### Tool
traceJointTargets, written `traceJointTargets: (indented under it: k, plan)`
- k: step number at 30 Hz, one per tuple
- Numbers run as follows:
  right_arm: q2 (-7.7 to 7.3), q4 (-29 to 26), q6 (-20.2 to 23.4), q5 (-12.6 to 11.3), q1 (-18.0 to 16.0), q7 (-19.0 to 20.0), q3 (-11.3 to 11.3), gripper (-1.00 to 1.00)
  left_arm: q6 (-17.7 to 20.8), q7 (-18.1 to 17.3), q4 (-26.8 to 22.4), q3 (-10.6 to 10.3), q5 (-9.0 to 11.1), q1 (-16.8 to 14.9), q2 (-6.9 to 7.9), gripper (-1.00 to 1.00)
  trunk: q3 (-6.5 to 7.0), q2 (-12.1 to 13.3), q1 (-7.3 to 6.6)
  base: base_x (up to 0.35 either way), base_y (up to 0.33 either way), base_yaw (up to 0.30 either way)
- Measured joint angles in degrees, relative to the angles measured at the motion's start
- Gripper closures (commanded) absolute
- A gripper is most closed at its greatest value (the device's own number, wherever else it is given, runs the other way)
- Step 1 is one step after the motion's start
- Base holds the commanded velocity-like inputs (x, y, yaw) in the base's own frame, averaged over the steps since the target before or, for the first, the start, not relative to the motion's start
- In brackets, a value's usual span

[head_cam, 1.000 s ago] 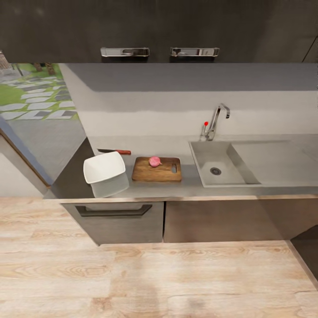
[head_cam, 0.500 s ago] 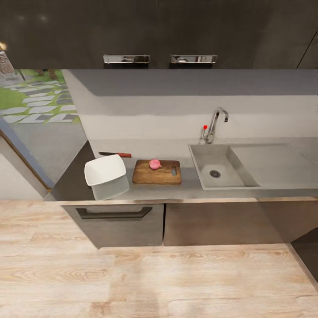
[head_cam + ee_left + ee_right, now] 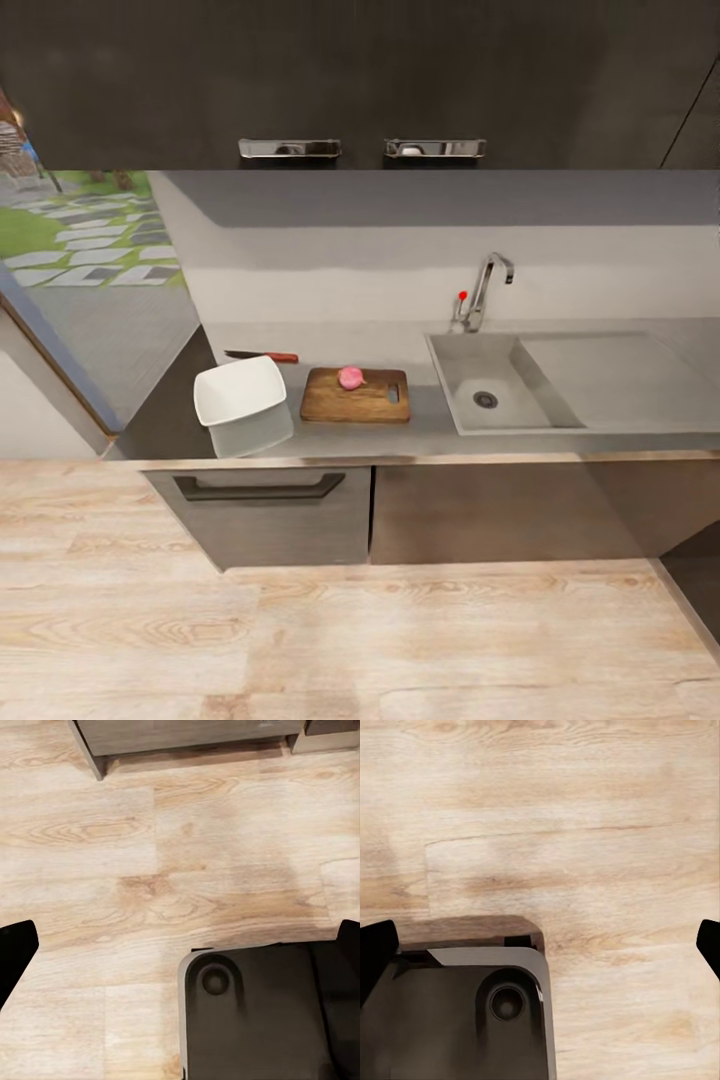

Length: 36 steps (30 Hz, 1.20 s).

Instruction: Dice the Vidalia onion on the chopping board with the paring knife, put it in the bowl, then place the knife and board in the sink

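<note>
The Vidalia onion rests whole on the far part of the chopping board, which lies flat on the countertop. Left of the board stands the white bowl. The paring knife lies behind the bowl, its red handle pointing right. To the right of the board is the sink, with only the dark drain showing in its basin. My left gripper and right gripper hang open over the wooden floor, fingertips far apart and nothing between them.
A curved faucet with a small red knob stands behind the basin. Dark wall cabinets hang above. A window sits at the left end. Light wooden floor separates me from the counter; my dark base shows below both wrists.
The whole head picture has shifted slightly downward and the counter looks a little smaller, so the camera moved. The onion, board, bowl and knife keep their places relative to one another.
</note>
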Motion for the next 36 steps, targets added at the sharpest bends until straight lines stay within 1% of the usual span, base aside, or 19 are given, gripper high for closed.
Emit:
traceJointTargets:
  k: [10, 18, 21, 36]
  plan:
    - [0.00, 0.09, 0.00, 0.01, 0.00, 0.00, 0.00, -1.00, 0.00, 0.01, -0.02, 0.00, 0.00, 0.00, -0.04, -1.00, 0.91, 0.00, 0.00, 0.000, 0.022, 0.000]
    - [0.00, 0.11, -0.01, 0.03, -0.01, 0.00, 0.08, -1.00, 0.00, 0.03, -0.07, 0.00, 0.00, 0.01, -0.04, -1.00, 1.63, 0.00, 0.00, 0.000, 0.235, 0.000]
    - [0.01, 0.10, 0.00, 0.02, 0.00, 0.00, 0.09, -1.00, 0.00, 0.01, -0.02, 0.00, 0.00, 0.00, -0.05, -1.00, 1.90, 0.00, 0.00, 0.000, 0.097, 0.000]
    - [0.02, 0.09, 0.00, 0.06, 0.00, 0.00, 0.09, -1.00, 0.00, -0.01, -0.02, 0.00, 0.00, 0.00, -0.04, -1.00, 3.26, 0.00, 0.00, 0.000, 0.007, 0.000]
